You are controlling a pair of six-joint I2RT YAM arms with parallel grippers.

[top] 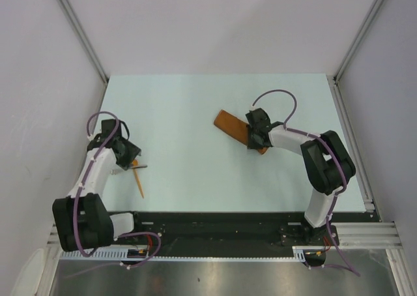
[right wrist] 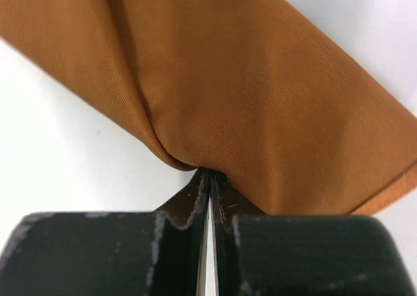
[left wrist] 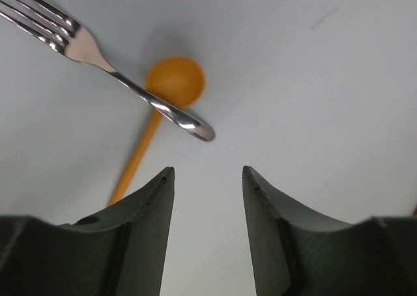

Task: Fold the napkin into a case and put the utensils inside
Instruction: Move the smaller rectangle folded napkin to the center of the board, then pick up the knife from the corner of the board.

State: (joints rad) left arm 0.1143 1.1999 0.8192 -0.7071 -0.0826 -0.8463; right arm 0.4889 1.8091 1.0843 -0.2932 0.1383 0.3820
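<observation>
We see the narrow, folded rust-orange cloth napkin (top: 229, 124) (right wrist: 260, 94) lying slantwise on the pale bench (top: 189, 100), right of centre. Our right gripper (top: 253, 140) (right wrist: 208, 180) is closed tight, pinching a puckered edge of that cloth. Well apart, at the left edge, our left gripper (top: 128, 154) (left wrist: 208, 173) hovers with its jaws parted around bare bench. Just ahead of it a silver metal fork (top: 129, 168) (left wrist: 124, 81) lies across the orange plastic spoon (top: 139, 182) (left wrist: 174, 81), its handle end covering the spoon's neck.

Fork (left wrist: 111, 71) atop spoon (left wrist: 174, 81) (napkin (top: 231, 128) far right)
</observation>
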